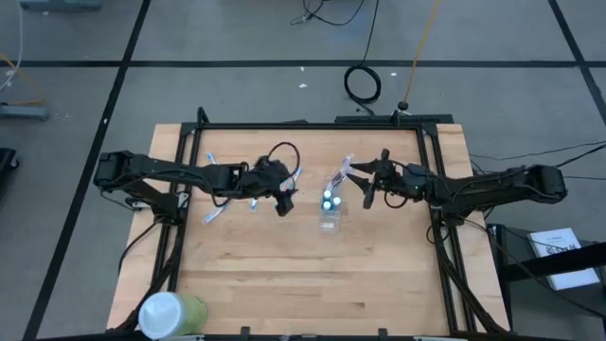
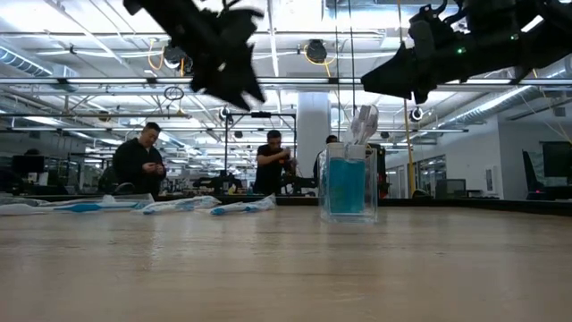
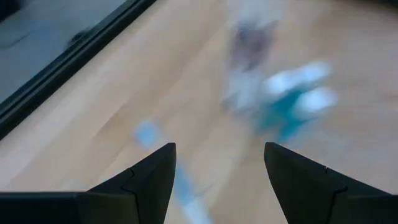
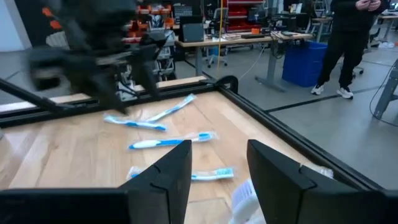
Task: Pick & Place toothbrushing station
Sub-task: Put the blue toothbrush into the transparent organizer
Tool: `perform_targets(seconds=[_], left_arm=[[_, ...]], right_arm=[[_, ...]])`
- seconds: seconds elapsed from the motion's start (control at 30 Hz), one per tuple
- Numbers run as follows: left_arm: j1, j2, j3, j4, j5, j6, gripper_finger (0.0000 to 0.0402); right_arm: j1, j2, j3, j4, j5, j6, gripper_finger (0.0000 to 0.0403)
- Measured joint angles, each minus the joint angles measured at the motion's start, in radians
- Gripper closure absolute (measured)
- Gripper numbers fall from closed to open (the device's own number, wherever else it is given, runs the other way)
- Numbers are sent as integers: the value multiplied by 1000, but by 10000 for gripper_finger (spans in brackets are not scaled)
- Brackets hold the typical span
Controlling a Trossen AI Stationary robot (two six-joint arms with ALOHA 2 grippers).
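A small clear cup [image 1: 329,216] stands upright at mid-table, with blue-tinted contents [image 2: 348,186] and a white-wrapped brush [image 2: 363,122] sticking out of its top. Several blue-and-white toothbrushes [image 4: 169,143] lie flat on the left half [image 1: 214,214]. A pinkish wrapped piece [image 1: 345,169] shows by the right arm. My left gripper [image 3: 217,148] hovers open just left of the cup [image 1: 284,205], tipped down, with nothing between its fingers. My right gripper [image 4: 217,152] is open and level, above and right of the cup [image 1: 367,188], with the wrapper top [image 4: 244,198] just below it.
A large pale-green cylinder [image 1: 172,313] stands at the near left corner. A black frame rail [image 4: 273,118] runs around the tabletop. The near half of the table [image 1: 322,284] is bare wood. People stand in the room behind [image 2: 141,161].
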Motion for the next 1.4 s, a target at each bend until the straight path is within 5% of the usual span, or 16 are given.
perform_targets(seconds=[0.2, 0.4, 0.7, 1.03, 1.4], left_arm=[[8, 2, 0, -407, -230, -347, 149], [97, 2, -8, -723, -233, -668, 149], [295, 3, -197, -625, -71, -706, 149], [398, 3, -320, -636, -85, -887, 149], [414, 2, -406, -373, -69, -763, 149]], right_arm=[[0, -18, 0, -15, -1, 0, 257], [0, -18, 0, -16, -1, 0, 257], [0, -18, 0, -32, -2, 1, 257], [0, -18, 0, -49, -2, 1, 257], [0, -18, 0, -47, -2, 1, 257]])
